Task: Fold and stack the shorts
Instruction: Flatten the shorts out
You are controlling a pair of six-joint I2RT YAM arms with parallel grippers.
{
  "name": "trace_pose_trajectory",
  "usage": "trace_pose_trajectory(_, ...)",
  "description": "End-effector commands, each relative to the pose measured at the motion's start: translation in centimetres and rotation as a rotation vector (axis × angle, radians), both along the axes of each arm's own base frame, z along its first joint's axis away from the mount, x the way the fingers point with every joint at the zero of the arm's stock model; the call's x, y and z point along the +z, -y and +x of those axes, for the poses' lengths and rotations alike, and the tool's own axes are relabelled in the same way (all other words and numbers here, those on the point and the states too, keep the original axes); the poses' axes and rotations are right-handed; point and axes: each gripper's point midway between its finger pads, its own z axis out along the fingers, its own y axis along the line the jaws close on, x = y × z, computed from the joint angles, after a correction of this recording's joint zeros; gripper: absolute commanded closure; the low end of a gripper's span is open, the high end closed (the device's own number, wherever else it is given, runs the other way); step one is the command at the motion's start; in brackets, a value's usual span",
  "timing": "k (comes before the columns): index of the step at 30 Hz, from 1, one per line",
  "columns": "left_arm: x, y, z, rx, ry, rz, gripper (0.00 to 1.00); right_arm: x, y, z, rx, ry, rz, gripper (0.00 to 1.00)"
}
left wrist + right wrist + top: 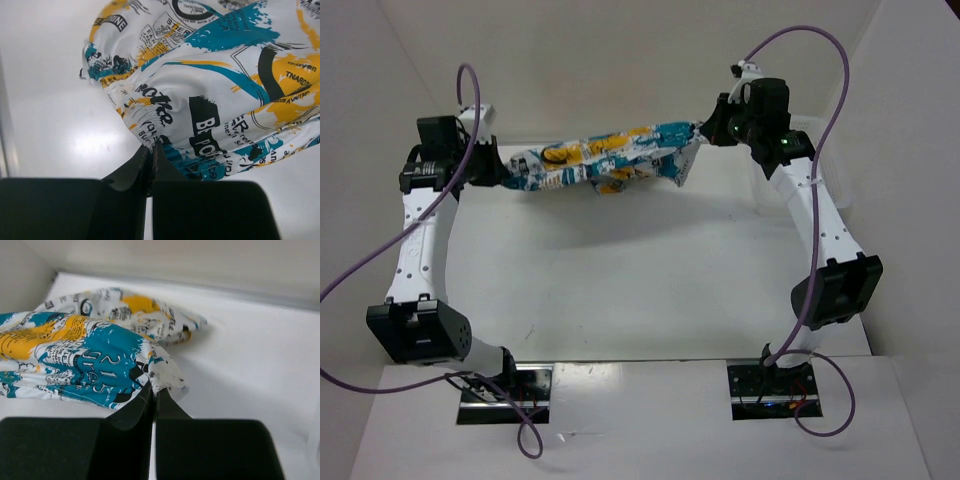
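Hanging stretched between both arms, the soft white fabric shorts with teal, yellow-orange and black print (pixel 605 160) are off the white surface (pixel 620 290), up over its far edge, running from near the far-left corner toward the far-right corner. Left end effector (pixel 500 166) is pinched closed on the left end of the shorts; left wrist view shows its black fingers (pixel 132 175) pressed together with a gathered fabric edge caught at the tips. Right end effector (pixel 706 131) is likewise clamped on the right end; right wrist view shows its fingers (pixel 132 412) closed on a teal-printed corner, the rest of the cloth bunched beyond it. Middle of the shorts sags slightly, crumpled, not flat. Cloth shadow falls on the surface below. Not folded yet.
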Motion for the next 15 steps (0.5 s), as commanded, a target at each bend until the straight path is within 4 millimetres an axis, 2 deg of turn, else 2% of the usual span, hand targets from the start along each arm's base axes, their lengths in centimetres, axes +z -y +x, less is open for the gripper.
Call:
trace_pose_trajectory(1, 0.5, -1.0, -3.6, 0.047, 0.001, 0.025, 0.96, -0.6, 2.0, -1.2, -0.026, -0.001, -0.076, 1.0)
trace_pose_trajectory(4, 2.5, -0.4, -4.6, 0.03, 0.04, 0.019, 0.99, 1.7, 2.1, -1.3, -0.024, 0.047, -0.078, 1.0)
trace_pose_trajectory(5, 4.4, -0.4, -4.6, 0.03, 0.083, 0.026, 1.0, 3.1, 2.1, -1.5, -0.025, 0.074, -0.072, 1.0)
trace_pose_trajectory(8, 7.6, 0.0, -6.1, 0.022, 0.141, 0.032, 1.0, 5.4, 2.1, -2.6, -0.002, 0.123, -0.084, 1.0)
trace_pose_trajectory(9, 9.0, 0.2, -6.8, 0.023, 0.171, 0.037, 1.0, 7.0, 2.4, -3.7, -0.001, 0.16, -0.087, 1.0)
trace_pose_trajectory(10, 9.2, 0.3, -7.4, 0.023, 0.176, 0.038, 1.0, 8.0, 2.4, -4.5, 0.007, 0.181, -0.08, 1.0)
trace_pose_trajectory(11, 11.0, 0.5, -8.5, 0.023, 0.228, 0.047, 1.0, 8.9, 2.5, -5.2, 0.021, 0.215, -0.101, 1.0)
trace_pose_trajectory(12, 11.9, 0.6, -9.1, 0.023, 0.254, 0.051, 1.0, 10.7, 2.7, -6.7, 0.018, 0.259, -0.094, 1.0)
trace_pose_trajectory(13, 14.0, 1.0, -10.3, 0.015, 0.315, 0.058, 1.0, 12.5, 3.0, -7.6, 0.017, 0.306, -0.094, 1.0)
trace_pose_trajectory(15, 16.7, 1.6, -11.2, -0.01, 0.405, 0.064, 1.0, 15.0, 3.8, -8.9, -0.024, 0.364, -0.091, 1.0)
